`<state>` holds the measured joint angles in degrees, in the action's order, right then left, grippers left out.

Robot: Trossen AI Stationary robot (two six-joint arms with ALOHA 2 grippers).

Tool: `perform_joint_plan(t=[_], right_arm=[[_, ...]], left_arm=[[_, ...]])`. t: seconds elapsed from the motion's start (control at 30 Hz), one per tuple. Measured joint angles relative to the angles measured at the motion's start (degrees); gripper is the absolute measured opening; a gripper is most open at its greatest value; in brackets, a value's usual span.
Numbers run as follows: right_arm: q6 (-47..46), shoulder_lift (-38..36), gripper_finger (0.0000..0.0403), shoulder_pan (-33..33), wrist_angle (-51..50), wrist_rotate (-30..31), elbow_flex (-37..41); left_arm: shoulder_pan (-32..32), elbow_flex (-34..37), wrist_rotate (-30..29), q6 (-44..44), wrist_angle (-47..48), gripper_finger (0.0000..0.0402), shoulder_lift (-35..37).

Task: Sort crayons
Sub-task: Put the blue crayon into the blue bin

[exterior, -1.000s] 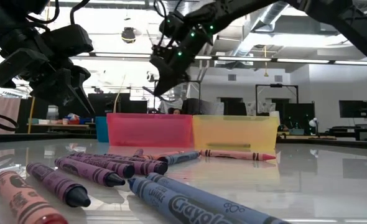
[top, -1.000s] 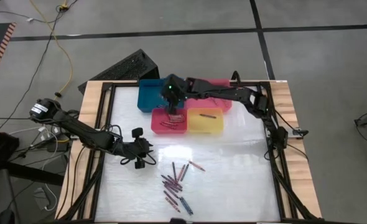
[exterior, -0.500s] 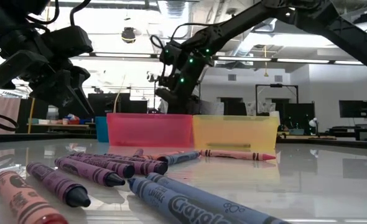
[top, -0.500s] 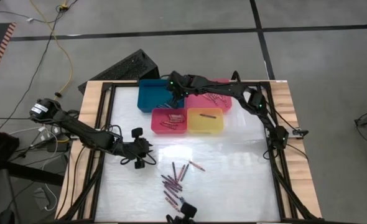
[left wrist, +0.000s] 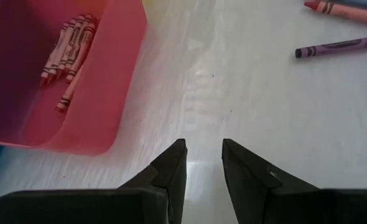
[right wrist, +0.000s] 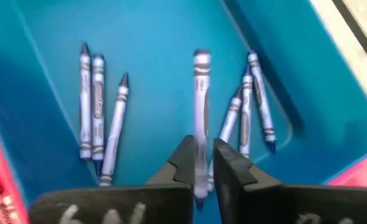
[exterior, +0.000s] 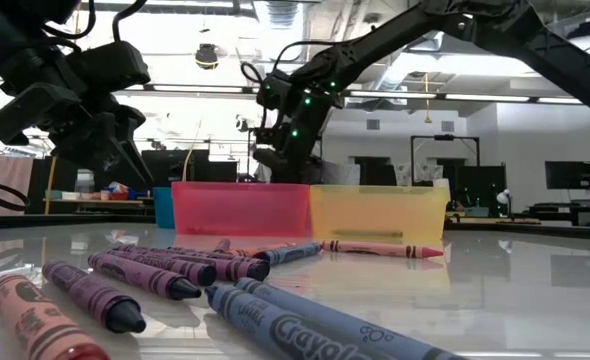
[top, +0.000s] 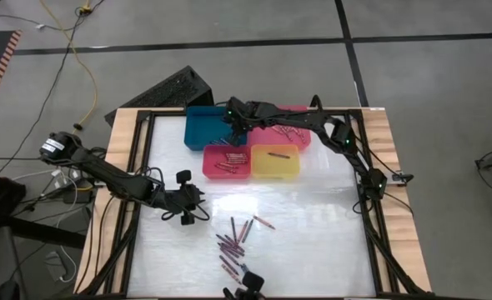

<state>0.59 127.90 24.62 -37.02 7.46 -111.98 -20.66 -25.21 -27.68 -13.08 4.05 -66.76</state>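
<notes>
The left gripper [top: 186, 210] hangs over the glossy white surface [top: 313, 242] with its fingers a little apart and nothing between them, beside a loose scatter of roughly a dozen paper-wrapped crayons [top: 233, 246], mostly purple with some blue and a few red. Behind it stand four smooth rectangular plastic trays: blue [top: 198, 133], red [top: 227, 172], yellow [top: 275, 169] and pink [top: 296, 137]. The right gripper [top: 232, 127] hovers over the blue tray, its fingers only slightly parted around one upright blue crayon [right wrist: 200, 93], with six more lying on the tray floor.
</notes>
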Motion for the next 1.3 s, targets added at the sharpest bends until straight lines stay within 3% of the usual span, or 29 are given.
perform_joint_plan(t=[0.17, 0.33, 0.47, 0.67, 0.8, 0.97, 1.3], right_arm=[[0.05, 0.72, 0.0066, -0.11, -0.76, 0.01, 0.04], [1.11, 0.68, 0.0078, -0.11, -1.46, -0.04, -0.15], [2.88, 0.08, 0.0079, -0.84, -8.43, -2.22, -4.60], [2.96, -0.35, 0.0079, -4.31, -27.71, -8.83, -17.11], [3.30, -0.42, 0.0079, -8.64, -37.84, -13.70, -23.11], [8.15, -0.98, 0.0079, -16.46, -47.93, -15.64, -22.28], [10.61, -1.11, 0.0079, -32.82, -44.01, -14.43, -14.35]], left_arm=[[0.02, 0.00, 0.02, -0.07, 0.03, 0.0094, 0.00], [0.02, 0.00, 0.02, -0.11, 0.57, 0.0094, 0.00], [0.02, 0.02, 0.07, -0.74, 1.36, 0.0094, 0.00], [0.02, 0.02, 0.30, -1.68, 1.49, 0.0094, 0.00], [0.02, 0.02, 0.35, -1.94, 1.49, 0.0094, 0.00], [0.02, 0.02, 0.39, -2.64, 1.57, 0.0094, 0.00], [0.02, 0.02, 0.35, -2.64, 1.56, 0.0094, 0.00]])
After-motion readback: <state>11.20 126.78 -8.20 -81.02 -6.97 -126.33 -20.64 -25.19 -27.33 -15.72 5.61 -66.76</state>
